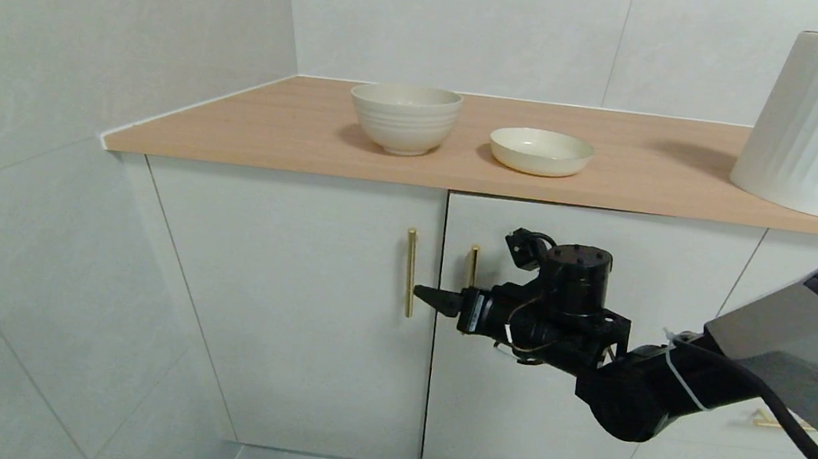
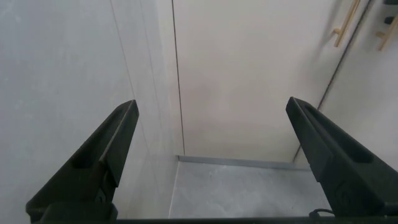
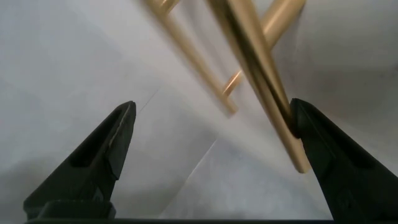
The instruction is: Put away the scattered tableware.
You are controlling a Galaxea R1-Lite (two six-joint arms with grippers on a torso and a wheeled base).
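Bowl (image 1: 404, 118) sits on counter (image 1: 249, 122) above right end effector (image 1: 430, 298).

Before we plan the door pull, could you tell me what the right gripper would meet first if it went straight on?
Probably the left cabinet door's gold handle, just beyond the open right gripper; depth is unclear, so it could pass in front.

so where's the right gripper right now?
Head view, centre: the right gripper sits below the countertop, at the right door's brass handle, beneath the bowl.
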